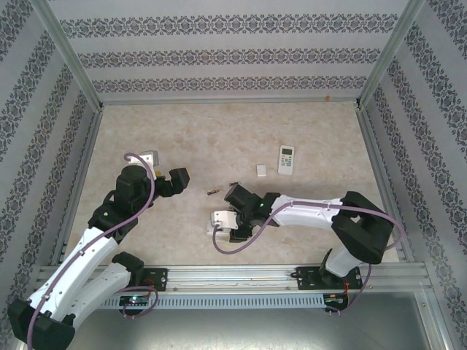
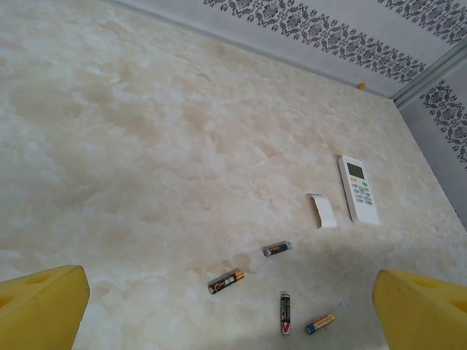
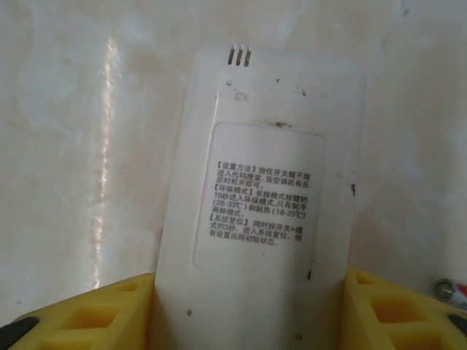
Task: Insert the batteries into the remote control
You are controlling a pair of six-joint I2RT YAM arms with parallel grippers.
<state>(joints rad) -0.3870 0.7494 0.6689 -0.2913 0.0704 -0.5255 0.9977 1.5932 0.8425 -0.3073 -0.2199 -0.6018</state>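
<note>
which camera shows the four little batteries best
Left wrist: all four cylindrical batteries lie separate and sharp. Top external makes them tiny specks; right wrist catches perhaps one tip at its right edge.

The table top (image 1: 219, 131) is a pale beige sheet with a marbled pattern, evenly lit (a few soft patches of glare lie on it). Three walls (image 1: 219, 51) close it in, white with horizontal bands of dark floral ornament, and slanting bare metal posts (image 1: 71, 62) mark the back corners. A grey metal rail (image 1: 241, 275) runs along the near edge.
</note>
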